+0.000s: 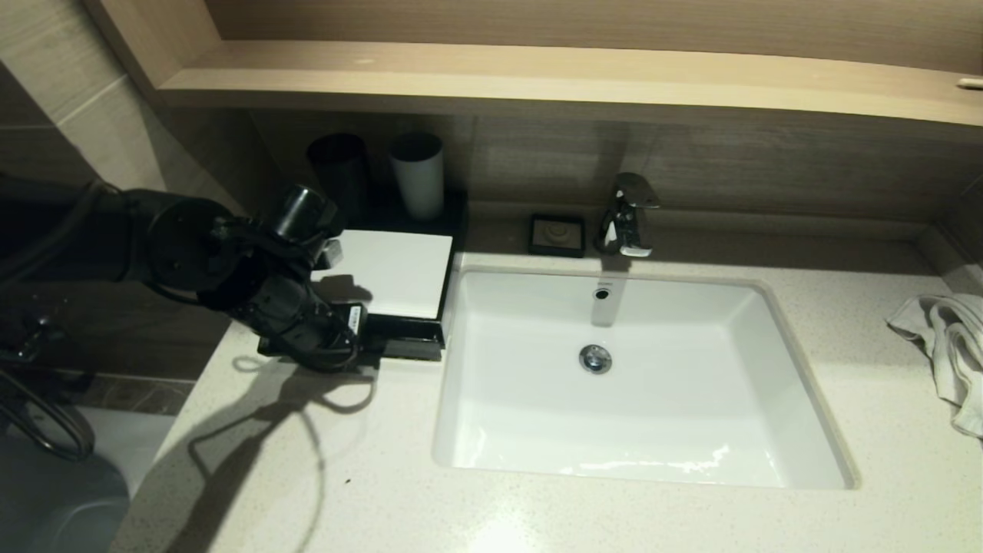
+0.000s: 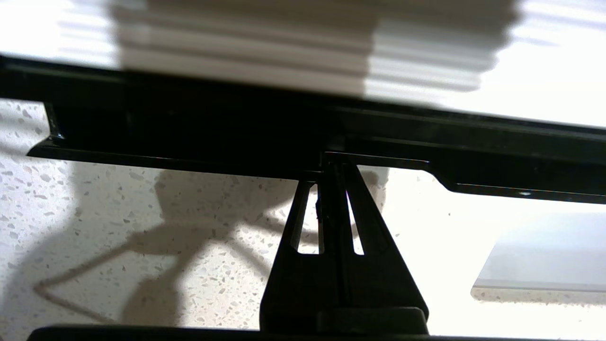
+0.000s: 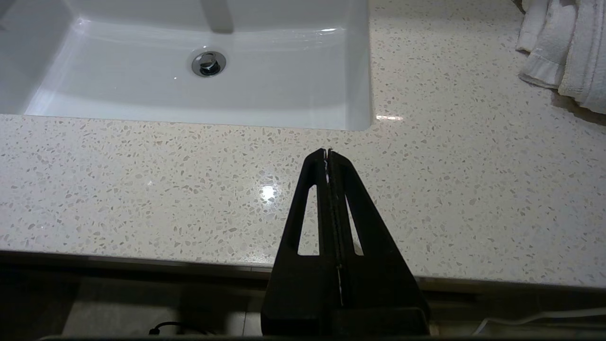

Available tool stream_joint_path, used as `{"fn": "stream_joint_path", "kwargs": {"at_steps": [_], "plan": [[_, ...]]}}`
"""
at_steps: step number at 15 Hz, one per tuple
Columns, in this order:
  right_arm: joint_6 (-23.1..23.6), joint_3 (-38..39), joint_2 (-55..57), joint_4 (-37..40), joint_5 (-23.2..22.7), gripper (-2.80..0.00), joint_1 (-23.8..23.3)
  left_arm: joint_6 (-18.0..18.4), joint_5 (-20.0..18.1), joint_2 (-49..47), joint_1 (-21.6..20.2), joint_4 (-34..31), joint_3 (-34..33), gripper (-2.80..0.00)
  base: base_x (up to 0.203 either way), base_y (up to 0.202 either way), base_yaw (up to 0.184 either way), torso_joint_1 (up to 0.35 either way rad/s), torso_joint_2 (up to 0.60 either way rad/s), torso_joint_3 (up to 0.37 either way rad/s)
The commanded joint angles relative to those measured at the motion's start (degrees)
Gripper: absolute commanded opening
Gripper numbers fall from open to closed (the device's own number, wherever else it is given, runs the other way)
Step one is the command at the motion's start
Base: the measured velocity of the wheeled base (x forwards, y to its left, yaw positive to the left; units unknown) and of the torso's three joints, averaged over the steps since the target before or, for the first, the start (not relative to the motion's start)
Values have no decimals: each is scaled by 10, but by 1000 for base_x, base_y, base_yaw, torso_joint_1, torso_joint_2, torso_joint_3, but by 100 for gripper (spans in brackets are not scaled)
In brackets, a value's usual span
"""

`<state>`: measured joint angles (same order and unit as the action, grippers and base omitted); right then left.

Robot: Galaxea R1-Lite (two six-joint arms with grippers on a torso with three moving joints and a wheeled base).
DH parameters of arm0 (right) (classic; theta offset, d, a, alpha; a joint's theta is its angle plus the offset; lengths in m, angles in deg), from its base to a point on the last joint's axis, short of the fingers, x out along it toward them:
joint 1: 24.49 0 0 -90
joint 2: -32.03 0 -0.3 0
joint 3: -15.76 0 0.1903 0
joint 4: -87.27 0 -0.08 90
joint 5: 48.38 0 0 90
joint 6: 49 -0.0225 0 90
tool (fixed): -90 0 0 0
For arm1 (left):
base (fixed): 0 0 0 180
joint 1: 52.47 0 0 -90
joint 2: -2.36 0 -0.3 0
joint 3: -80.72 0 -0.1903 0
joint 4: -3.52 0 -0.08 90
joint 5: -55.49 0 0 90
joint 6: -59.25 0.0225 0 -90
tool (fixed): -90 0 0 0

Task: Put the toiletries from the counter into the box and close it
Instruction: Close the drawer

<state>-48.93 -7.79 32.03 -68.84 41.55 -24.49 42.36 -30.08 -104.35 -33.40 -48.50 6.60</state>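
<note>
The box (image 1: pixel 392 273) is a low black case with a white top, standing at the left of the counter (image 1: pixel 614 522) beside the basin. Its black drawer front (image 2: pixel 189 128) faces me and sits slightly forward of the white top. My left gripper (image 2: pixel 334 163) is shut with nothing in it, and its tips rest against the drawer front just above the counter (image 2: pixel 94 237). In the head view the left gripper (image 1: pixel 372 338) is at the box's front edge. No toiletries show in any view. My right gripper (image 3: pixel 327 151) is shut and empty, hovering over the counter's front edge (image 3: pixel 142 189).
The white basin (image 1: pixel 637 430) fills the middle, with a faucet (image 1: pixel 630 215) behind it. A black cup (image 1: pixel 338 173) and a grey cup (image 1: pixel 418 177) stand behind the box. A black soap dish (image 1: pixel 557 234) sits by the faucet, a towel (image 1: pixel 948 346) at the far right, and a wooden shelf (image 1: pixel 537 77) overhead.
</note>
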Motion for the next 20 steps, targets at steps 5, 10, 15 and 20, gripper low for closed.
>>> {"fn": "stream_joint_path", "kwargs": {"at_steps": [5, 10, 15, 20], "plan": [[0, 0, 0, 0, 0, -280, 0, -4, 1, -23, 0, -5, 42, -280, 0, 0, 0, 0, 0, 0], [0, 0, 0, 0, 0, -280, 0, -4, 1, -28, 0, -3, 56, -280, 0, 0, 0, 0, 0, 0], [0, 0, 0, 0, 0, -280, 0, -4, 7, -35, 0, -6, 81, -280, 0, 0, 0, 0, 0, 0], [0, 0, 0, 0, 0, -280, 0, -6, 7, 22, 1, -55, 46, -280, 0, 0, 0, 0, 0, 0]]}}
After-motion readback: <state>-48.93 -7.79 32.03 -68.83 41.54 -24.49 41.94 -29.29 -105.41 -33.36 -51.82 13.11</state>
